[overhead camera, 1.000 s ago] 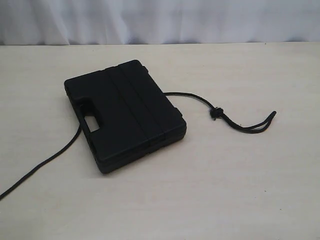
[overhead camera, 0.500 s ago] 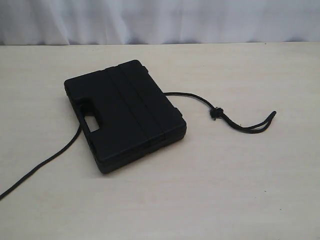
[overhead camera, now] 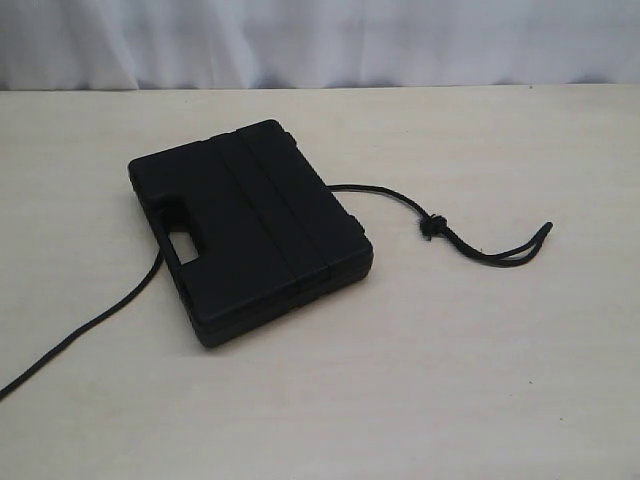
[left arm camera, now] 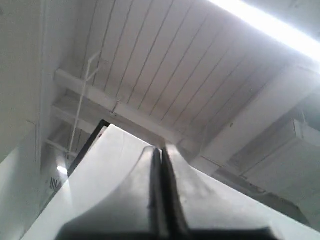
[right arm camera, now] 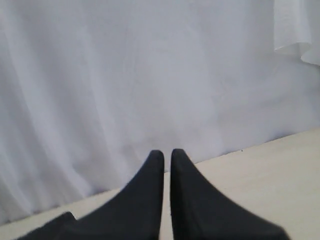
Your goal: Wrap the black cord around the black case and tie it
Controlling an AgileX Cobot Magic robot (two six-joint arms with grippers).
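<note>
Nothing has shifted since the earlier frames: cord and case lie exactly where they were, and both pairs of jaws are as tight as before.

On the left, the black cord [overhead camera: 88, 326] runs from the near edge of the pale worktop [overhead camera: 450, 380] up to the handle side of the black case [overhead camera: 250, 230] and slips beneath it. The case lies flat, lid up, left of centre, hiding the cord's middle stretch. The cord comes out from under the case's right side and curves to a small knot [overhead camera: 431, 225], then a doubled loop [overhead camera: 500, 257] lying loose on the worktop. A white curtain [overhead camera: 320, 40] hangs behind.

The left gripper [left arm camera: 161, 150] points at a panelled ceiling [left arm camera: 165, 60], jaws pressed together and holding nothing. The right gripper [right arm camera: 167, 152] faces the curtain, jaws closed to a thin slit, empty.
</note>
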